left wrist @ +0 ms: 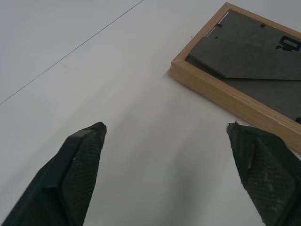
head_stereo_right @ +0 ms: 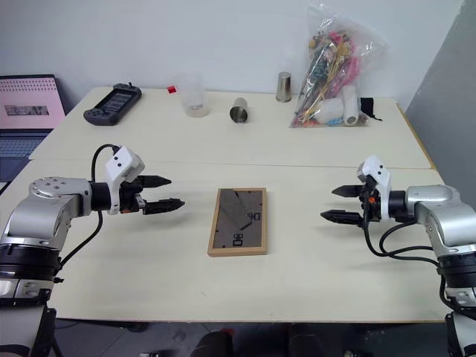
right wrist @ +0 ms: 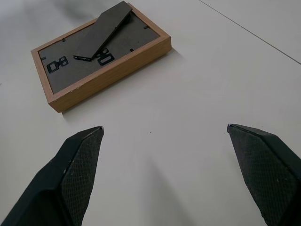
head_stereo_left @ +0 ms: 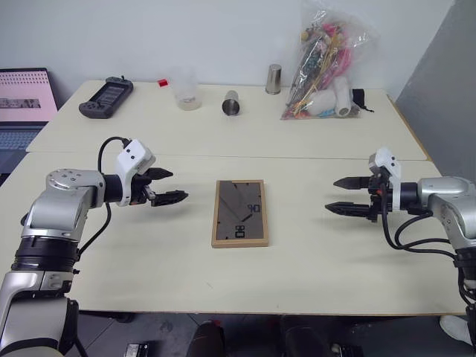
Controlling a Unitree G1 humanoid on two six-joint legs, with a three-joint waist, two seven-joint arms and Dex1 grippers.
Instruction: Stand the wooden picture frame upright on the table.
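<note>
Both grippers are hanging over the table (head_stereo_left: 312, 245) with nothing in them. Left gripper (head_stereo_left: 165, 186) has its jaws parted fairly wide, right gripper (head_stereo_left: 349, 195) is spread wide too, and they point inward at each other from opposite sides.

Between them sits the wooden picture frame (head_stereo_left: 239, 213), lying flat with the picture side down, so what you see is the dark back panel with the black stand (right wrist: 101, 29) partly swung out from it. It's near the middle of the front table, with its long sides facing the two grippers. Left gripper is near the frame, right one is a good bit further off. Neither is touching it.

My guess is the two-sided setup is for pinching the frame by its long wooden edges and tipping it up, and the stand probably needs swinging out further first or it won't stay standing.

Room-wise it's easy: bare tabletop all around the frame. The clutter, meaning a game controller (head_stereo_left: 106, 97), plastic cup (head_stereo_left: 187, 93), two metal cups (head_stereo_left: 231, 103) and a bag of flowers (head_stereo_left: 327, 67), is all well apart on the far table.
</note>
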